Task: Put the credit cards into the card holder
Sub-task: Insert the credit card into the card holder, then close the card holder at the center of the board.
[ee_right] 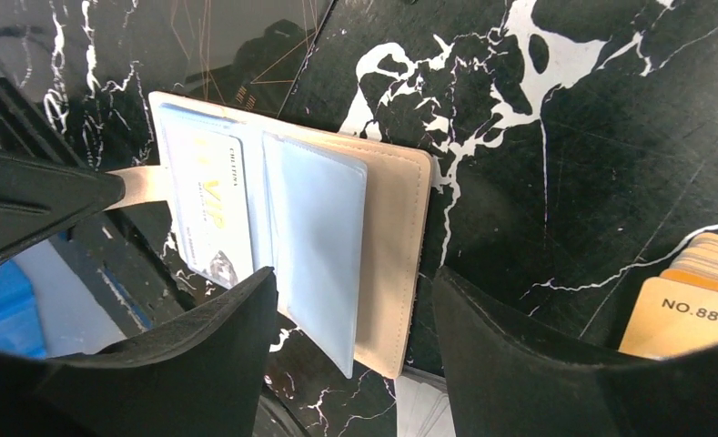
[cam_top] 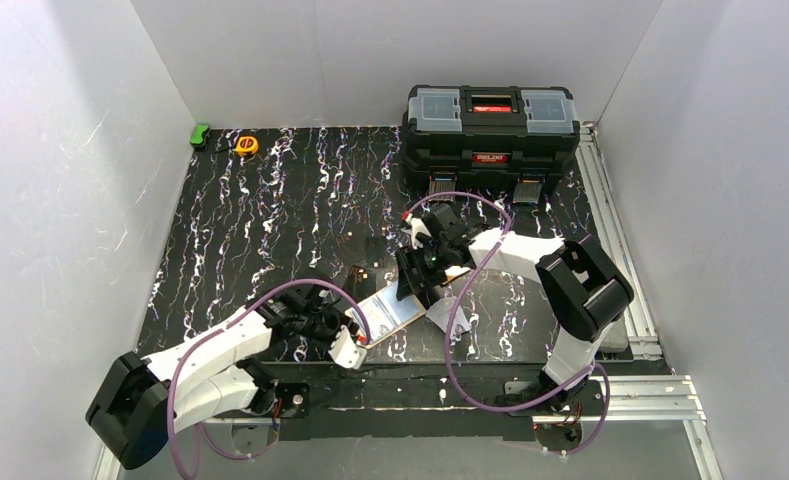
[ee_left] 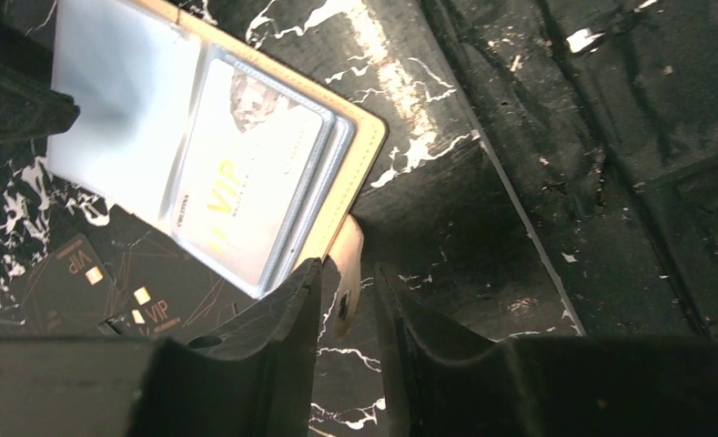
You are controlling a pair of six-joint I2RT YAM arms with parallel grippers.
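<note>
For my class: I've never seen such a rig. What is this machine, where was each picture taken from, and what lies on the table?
Two robot arms are bolted at a table's near edge. One picture looks down from above; the others come from each wrist's camera. On the table lie an open beige card holder with a white card in a clear sleeve, stacked orange cards, a toolbox and a tape measure. The left fingers stand slightly apart at the holder's snap tab; the right fingers are open above it. Nothing is held.
</note>
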